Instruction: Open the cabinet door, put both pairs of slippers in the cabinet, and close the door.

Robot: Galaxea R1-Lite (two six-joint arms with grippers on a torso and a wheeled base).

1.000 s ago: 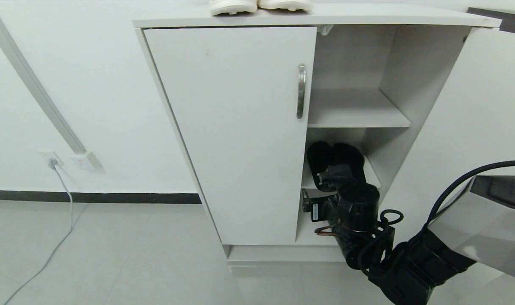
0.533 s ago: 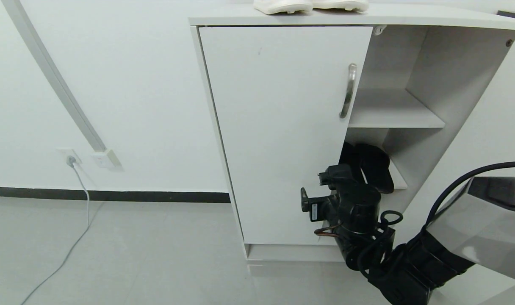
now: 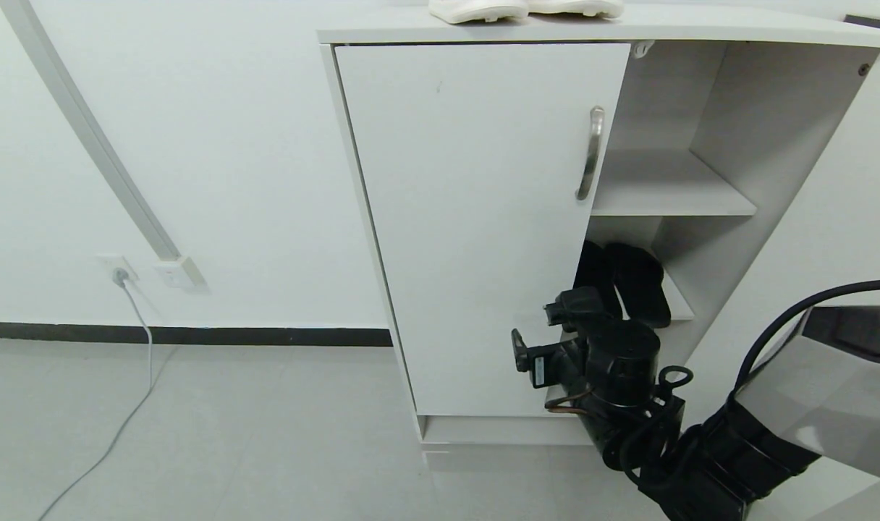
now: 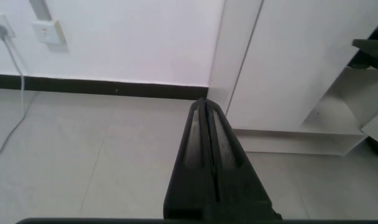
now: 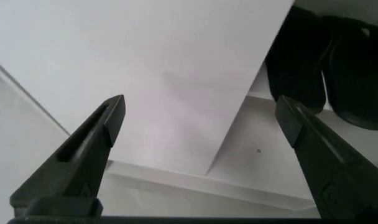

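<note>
My right gripper (image 5: 200,102) is spread wide with nothing between its fingers. It sits low in front of the tall white wooden cabinet (image 3: 700,29), by the lower free corner of the closed left-hand door (image 3: 476,217). The pair of black slippers (image 3: 628,282) lies side by side on the middle shelf (image 3: 677,310), just beyond it. The pair of white slippers (image 3: 523,7) sits on the cabinet top. The right-hand door (image 3: 831,217) stands open. My left gripper (image 4: 206,109) is clenched empty above the grey tiled floor (image 4: 83,155).
</note>
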